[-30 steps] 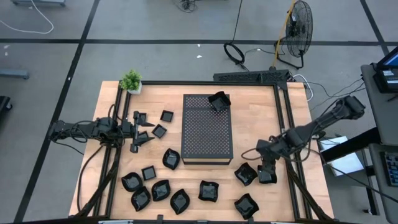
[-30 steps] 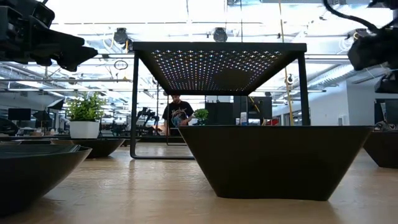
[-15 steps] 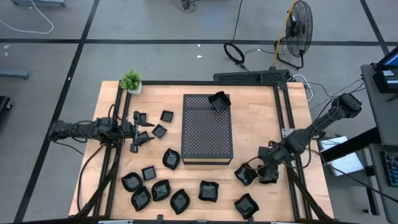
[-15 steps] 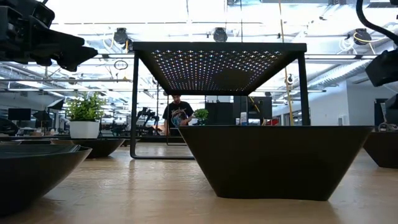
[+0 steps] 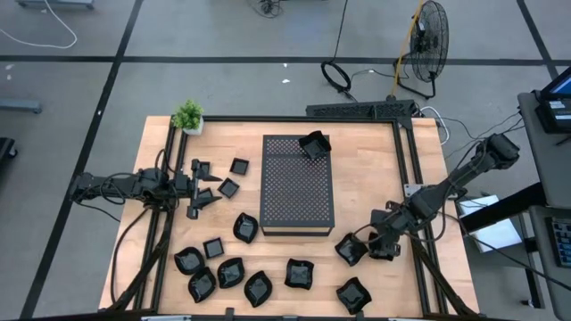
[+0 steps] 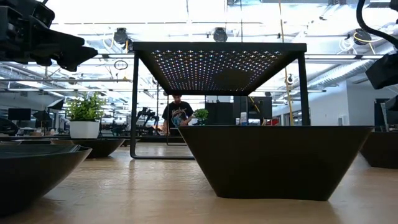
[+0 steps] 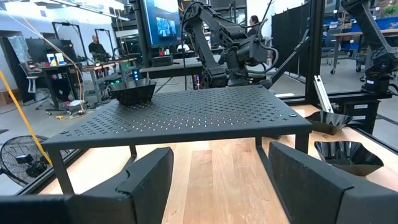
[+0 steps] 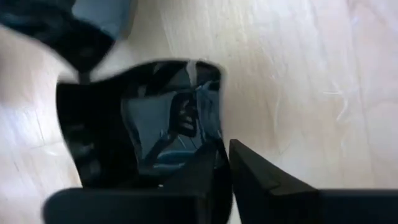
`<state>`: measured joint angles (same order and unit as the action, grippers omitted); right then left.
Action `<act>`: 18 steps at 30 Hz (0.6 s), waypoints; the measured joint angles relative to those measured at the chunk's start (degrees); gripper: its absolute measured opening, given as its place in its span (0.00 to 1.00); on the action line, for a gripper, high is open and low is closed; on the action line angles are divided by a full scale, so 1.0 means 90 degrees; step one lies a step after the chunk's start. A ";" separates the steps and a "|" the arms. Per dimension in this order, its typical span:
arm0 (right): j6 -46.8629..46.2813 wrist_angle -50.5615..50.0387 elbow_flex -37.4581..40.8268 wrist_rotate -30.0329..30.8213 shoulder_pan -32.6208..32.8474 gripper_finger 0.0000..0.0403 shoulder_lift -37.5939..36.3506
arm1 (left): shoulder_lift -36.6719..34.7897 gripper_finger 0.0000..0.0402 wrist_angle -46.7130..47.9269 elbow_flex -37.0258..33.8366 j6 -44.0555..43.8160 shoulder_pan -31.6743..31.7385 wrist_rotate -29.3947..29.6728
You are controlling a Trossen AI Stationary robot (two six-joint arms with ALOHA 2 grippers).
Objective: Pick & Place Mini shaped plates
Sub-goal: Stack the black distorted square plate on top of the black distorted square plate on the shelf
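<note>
Only at right wrist, gripper (image 8: 224, 165) pinching plate rim (image 8: 214, 112)

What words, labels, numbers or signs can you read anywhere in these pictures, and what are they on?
No text can be read in any view.
Person's dark T-shirt behind the table: a light print, too small to read.
Bright monitor screen in the room: content too blurred to read.
Glossy black mini plates, dark perforated rectangular stand: no markings visible.

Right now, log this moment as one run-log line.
right gripper: shut on mini plate rim, near right table edge | left gripper: open, waiting at left | one plate on perforated stand
</note>
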<state>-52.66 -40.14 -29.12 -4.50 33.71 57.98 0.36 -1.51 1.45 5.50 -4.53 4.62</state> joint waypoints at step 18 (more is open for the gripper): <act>-0.2058 -0.1415 -0.0010 0.0352 -0.1390 0.00 -0.0450 | 0.0000 0.67 0.0000 0.0000 0.0000 0.0000 -0.0001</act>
<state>-71.18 -52.87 -29.21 -1.33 21.20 53.93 0.36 -1.52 1.45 5.50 -4.53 4.61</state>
